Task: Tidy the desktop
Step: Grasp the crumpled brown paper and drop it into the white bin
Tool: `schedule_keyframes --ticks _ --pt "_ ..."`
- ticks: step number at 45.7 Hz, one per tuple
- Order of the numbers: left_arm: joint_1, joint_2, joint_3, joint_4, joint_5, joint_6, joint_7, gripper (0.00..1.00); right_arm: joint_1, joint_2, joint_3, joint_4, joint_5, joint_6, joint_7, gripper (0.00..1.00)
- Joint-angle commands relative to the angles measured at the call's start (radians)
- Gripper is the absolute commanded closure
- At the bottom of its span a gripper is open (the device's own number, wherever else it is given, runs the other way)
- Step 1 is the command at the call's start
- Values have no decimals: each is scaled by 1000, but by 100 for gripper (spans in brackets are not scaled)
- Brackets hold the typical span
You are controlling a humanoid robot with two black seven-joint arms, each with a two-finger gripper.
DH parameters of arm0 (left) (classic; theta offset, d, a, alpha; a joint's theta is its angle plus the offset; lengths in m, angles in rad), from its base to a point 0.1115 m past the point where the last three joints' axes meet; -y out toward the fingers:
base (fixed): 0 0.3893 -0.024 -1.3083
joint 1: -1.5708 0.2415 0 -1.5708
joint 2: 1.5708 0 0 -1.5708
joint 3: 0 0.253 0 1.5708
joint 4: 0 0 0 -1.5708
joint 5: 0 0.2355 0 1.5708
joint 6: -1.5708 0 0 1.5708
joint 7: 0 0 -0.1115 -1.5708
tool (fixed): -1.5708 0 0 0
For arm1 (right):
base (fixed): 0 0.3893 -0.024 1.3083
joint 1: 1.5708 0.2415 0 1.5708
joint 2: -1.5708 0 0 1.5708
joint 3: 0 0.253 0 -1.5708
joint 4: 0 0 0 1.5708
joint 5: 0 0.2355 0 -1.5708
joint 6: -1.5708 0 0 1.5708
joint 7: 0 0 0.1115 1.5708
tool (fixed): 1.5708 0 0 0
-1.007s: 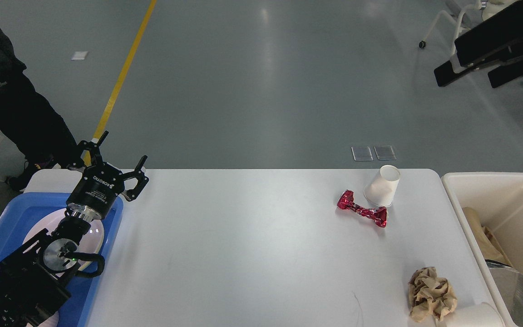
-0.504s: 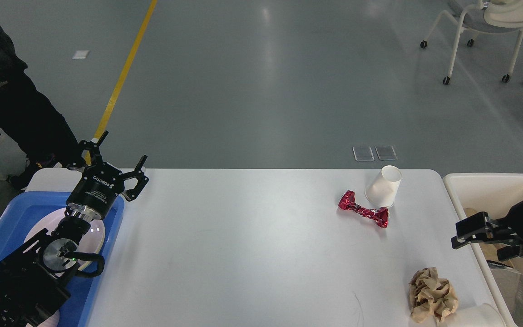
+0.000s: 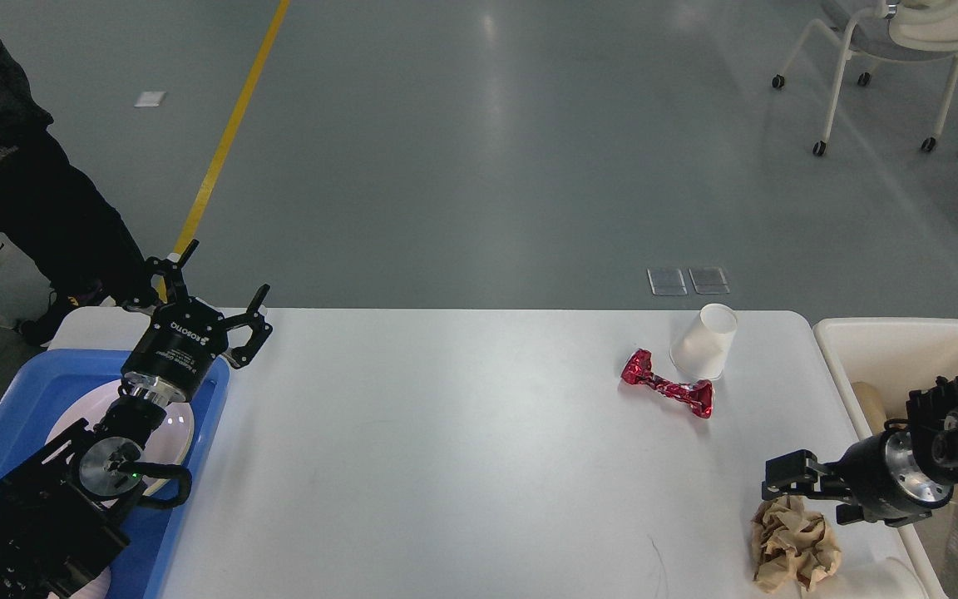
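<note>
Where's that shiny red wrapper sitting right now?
In the head view, the red foil wrapper lies on the right side of the white desktop near the far edge, beside the upright white paper cup.

My right gripper (image 3: pixel 787 481) hovers above crumpled brown paper (image 3: pixel 793 542) at the desktop's (image 3: pixel 462 449) four o'clock corner.

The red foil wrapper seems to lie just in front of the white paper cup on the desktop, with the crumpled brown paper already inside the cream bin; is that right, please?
Not quite. The head view shows the crumpled brown paper lying on the desktop, beside the cream bin, just below the right gripper. The red foil wrapper does lie just in front of the white paper cup.
</note>
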Motion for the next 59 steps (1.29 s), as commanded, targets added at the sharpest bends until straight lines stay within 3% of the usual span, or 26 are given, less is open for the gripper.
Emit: schedule_keyframes --ticks 1,15,18,22,27,29,30,43,48,52,59 --pt "0 0 0 0 0 0 0 0 -52 1 10 -7 7 -46 0 0" --pt "0 0 0 0 0 0 0 0 -182 19 88 -50 10 -155 2 0" --pt "0 0 0 0 -1 0 0 0 -204 23 93 -50 23 -194 5 15" --pt "0 0 0 0 0 0 0 0 -235 38 91 -59 21 -263 9 49" --pt "0 0 0 0 0 0 0 0 -255 39 87 -62 15 -280 11 66" --pt "0 0 0 0 0 0 0 0 -255 38 84 -62 13 -280 12 92" --pt "0 0 0 0 0 0 0 0 -255 38 84 -62 13 -280 11 100" --pt "0 0 0 0 0 0 0 0 -172 -13 70 -22 17 -267 14 100" --pt "0 0 0 0 -1 0 0 0 97 -92 -54 110 -26 -185 15 100" --pt "0 0 -2 0 0 0 0 0 521 -111 -270 209 -118 19 34 100" --pt "0 0 -2 0 -1 0 0 0 1021 -94 -409 139 -316 439 190 100"
